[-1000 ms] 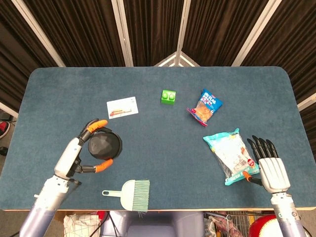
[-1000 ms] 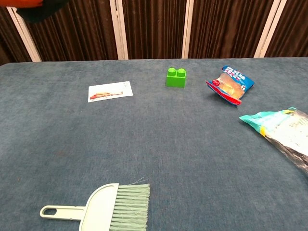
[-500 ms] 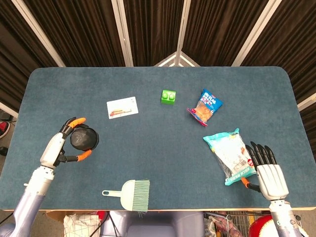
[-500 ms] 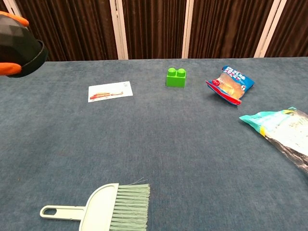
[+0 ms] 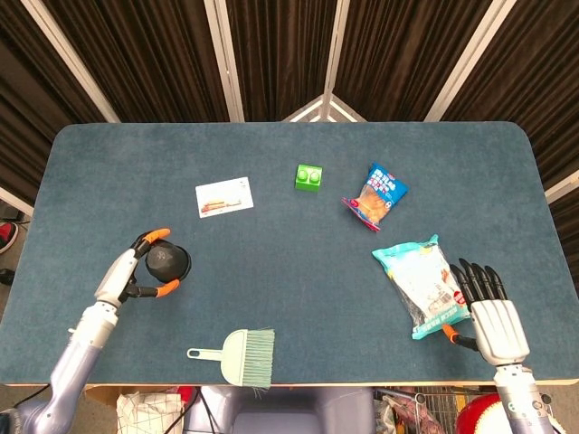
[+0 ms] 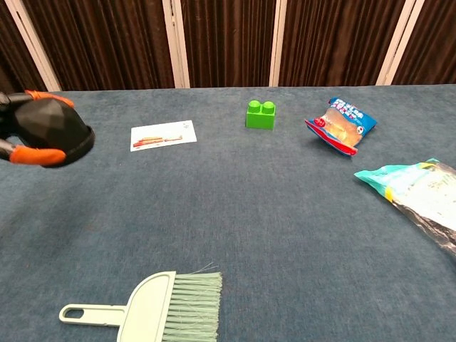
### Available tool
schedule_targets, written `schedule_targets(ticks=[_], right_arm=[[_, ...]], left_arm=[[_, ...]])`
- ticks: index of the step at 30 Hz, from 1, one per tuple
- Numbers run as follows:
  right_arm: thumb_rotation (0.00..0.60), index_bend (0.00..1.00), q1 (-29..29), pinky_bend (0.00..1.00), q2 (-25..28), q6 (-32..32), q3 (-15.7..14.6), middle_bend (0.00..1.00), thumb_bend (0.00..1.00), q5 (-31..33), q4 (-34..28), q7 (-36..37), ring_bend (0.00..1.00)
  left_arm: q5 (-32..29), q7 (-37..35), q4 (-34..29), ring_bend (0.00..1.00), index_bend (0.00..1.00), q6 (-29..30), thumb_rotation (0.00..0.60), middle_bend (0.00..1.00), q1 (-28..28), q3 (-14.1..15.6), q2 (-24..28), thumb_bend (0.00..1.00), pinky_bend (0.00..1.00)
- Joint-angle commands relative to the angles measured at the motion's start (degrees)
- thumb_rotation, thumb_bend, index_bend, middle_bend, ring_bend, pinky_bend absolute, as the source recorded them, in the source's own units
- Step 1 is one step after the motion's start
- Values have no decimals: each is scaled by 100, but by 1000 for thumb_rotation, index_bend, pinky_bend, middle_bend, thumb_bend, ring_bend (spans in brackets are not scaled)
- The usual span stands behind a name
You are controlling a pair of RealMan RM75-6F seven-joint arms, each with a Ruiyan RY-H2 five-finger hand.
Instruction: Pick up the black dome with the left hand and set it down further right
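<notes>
Shifted over the past second, the left hand (image 5: 136, 274) now sits at the lower left of the head view, smaller in frame than a second ago and a little right of where it was half a second back, its orange-tipped fingers (image 5: 159, 234) clasped around the dome (image 5: 167, 262). In the chest view the dome (image 6: 51, 129) has dropped from the upper left corner to the left edge at mid-height and appears to hang above the cloth rather than rest on it. Pick-up looks done; the dome is being lowered, and the set-down is yet to come. Just beyond the hand lie a card (image 5: 224, 196) toward upper centre and a brush (image 5: 237, 353) at the bottom edge; a green block (image 5: 309, 177) and a snack bag (image 5: 378, 196) sit near top centre. At lower right the right hand (image 5: 489, 312) rests idle, fingers straight and holding nothing, beside a clear packet (image 5: 422, 284).
</notes>
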Motion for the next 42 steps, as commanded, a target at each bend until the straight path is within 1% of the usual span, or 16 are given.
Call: schedule_targets(ticks=[1,11,16,25,27,31,37,42], right_arm=[[600,0,8,0,-1,-10,14,0,209,22,-8,-6,15],[600,0,46,0,16,-77,29,0,209,52,66,114,15],[600,0,-3,0,19,-12,-12,0,209,14,24,87,14],[600,0,37,0,6,-90,25,0,209,97,61,118,14],[600,0,18,0,12,-56,7,0,208,68,65,138,14],[600,0,4,0,23,-31,6,0,209,63,72,174,15],[600,0,-1,0,29,-35,-22,0,209,31,69,215,15],[600,0,41,0,31,-91,19,0,208,77,51,223,14]], left_arm=[[-284,228,418,0,156,-163,600,395,-159,-11,-391,507,0],[-550,627,1045,0,156,-263,600,394,-349,-58,-1008,506,0],[-703,596,1350,0,156,-434,600,391,-426,-117,-1282,507,0],[-689,582,1811,0,155,-529,600,386,-520,-171,-1705,507,0],[-680,639,1839,0,154,-534,600,380,-537,-168,-1752,507,0],[-641,754,1802,0,153,-531,600,310,-547,-144,-1764,507,0],[-618,954,1648,0,152,-614,600,254,-572,-80,-1656,505,0],[-579,1170,1521,0,146,-588,600,203,-592,-36,-1595,502,0]])
